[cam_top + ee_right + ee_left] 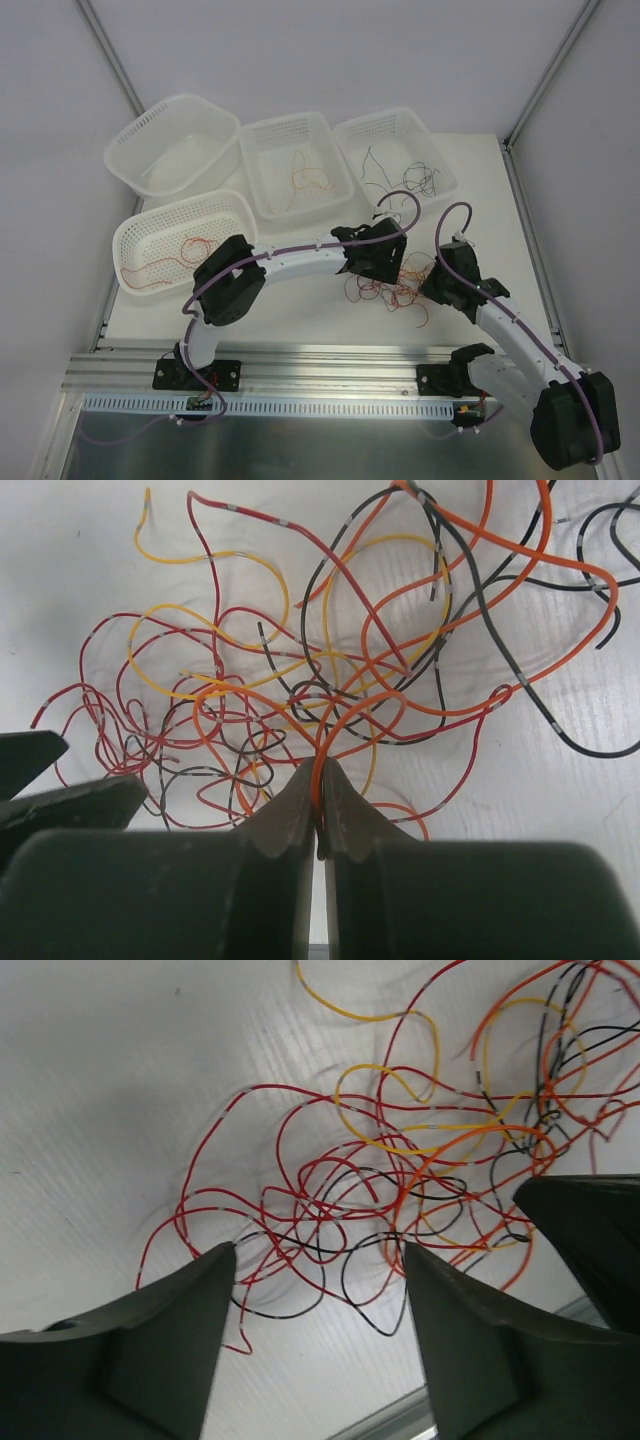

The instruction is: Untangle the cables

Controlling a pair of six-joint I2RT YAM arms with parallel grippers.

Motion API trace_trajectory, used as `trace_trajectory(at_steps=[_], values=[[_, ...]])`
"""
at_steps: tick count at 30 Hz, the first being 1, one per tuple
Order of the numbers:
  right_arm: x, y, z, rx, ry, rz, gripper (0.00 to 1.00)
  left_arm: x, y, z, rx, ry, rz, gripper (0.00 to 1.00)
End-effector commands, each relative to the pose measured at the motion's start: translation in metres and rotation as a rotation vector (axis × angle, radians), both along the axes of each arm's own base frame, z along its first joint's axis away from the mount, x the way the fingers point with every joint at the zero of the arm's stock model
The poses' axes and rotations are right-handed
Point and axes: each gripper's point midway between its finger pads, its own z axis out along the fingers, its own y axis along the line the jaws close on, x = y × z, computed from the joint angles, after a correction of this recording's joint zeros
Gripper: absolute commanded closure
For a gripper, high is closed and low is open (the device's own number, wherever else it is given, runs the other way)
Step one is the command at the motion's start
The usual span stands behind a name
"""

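The cables (pixel 388 290) lie in a loose tangle of red, orange, yellow and black wires on the white table, between my two grippers. My left gripper (pixel 374 262) hangs over the tangle's left side. In the left wrist view it (pixel 318 1250) stands open, with red and black loops (pixel 330 1210) under its tips and nothing held. My right gripper (pixel 440 285) is at the tangle's right side. In the right wrist view it (pixel 320 767) is shut on an orange cable (pixel 326 746), which arcs up out of the fingertips into the tangle (pixel 300 680).
Four white mesh baskets stand behind and to the left: one bare at the back left (pixel 128 160), one with red wires at the left (pixel 130 232), one with orange wires in the middle (pixel 262 195), one with dark wires at the right (pixel 440 160). A metal rail (pixel 330 365) runs along the near edge.
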Motion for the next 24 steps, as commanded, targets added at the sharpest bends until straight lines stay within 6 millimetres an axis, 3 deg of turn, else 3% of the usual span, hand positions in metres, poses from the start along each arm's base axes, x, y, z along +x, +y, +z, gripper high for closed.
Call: trace_trajectory(at_steps=[1, 4, 5, 7, 8, 9, 12, 15, 18, 19, 21, 22, 24], values=[[0.005, 0.004, 0.010, 0.037, -0.038, -0.004, 0.94, 0.008, 0.000, -0.004, 0.025, -0.035, 0.036, 0.36], [0.004, 0.006, 0.011, 0.043, -0.043, 0.009, 0.94, 0.008, 0.007, -0.011, 0.053, -0.044, 0.042, 0.50], [0.004, 0.006, 0.012, 0.042, -0.042, 0.015, 0.94, 0.007, 0.011, -0.014, 0.063, -0.043, 0.044, 0.62], [0.002, 0.007, 0.013, 0.042, -0.034, 0.028, 0.94, 0.009, 0.017, -0.015, 0.079, -0.055, 0.057, 0.78], [0.002, 0.008, 0.013, 0.041, -0.032, 0.035, 0.94, 0.010, 0.022, -0.014, 0.088, -0.064, 0.056, 0.95], [0.002, 0.009, 0.016, 0.046, -0.037, 0.039, 0.95, 0.012, 0.027, -0.014, 0.101, -0.077, 0.066, 1.00], [0.001, 0.004, 0.023, 0.022, -0.048, 0.041, 0.96, 0.022, 0.051, -0.004, 0.129, -0.113, 0.092, 1.00], [-0.003, -0.007, 0.031, -0.018, -0.048, 0.030, 0.99, 0.042, 0.108, 0.020, 0.196, -0.184, 0.189, 1.00], [-0.008, -0.013, 0.042, -0.030, -0.050, 0.023, 0.99, 0.058, 0.186, 0.050, 0.272, -0.242, 0.309, 1.00], [-0.006, -0.013, 0.050, -0.029, -0.064, 0.025, 0.99, 0.057, 0.217, 0.068, 0.300, -0.271, 0.347, 1.00], [-0.009, -0.017, 0.057, -0.047, -0.060, 0.026, 0.99, 0.058, 0.253, 0.088, 0.332, -0.297, 0.403, 1.00], [-0.006, -0.018, 0.068, -0.049, -0.080, 0.022, 0.99, 0.062, 0.280, 0.110, 0.329, -0.337, 0.454, 1.00], [-0.007, -0.023, 0.076, -0.054, -0.087, 0.008, 0.99, 0.057, 0.311, 0.131, 0.367, -0.375, 0.502, 1.00]])
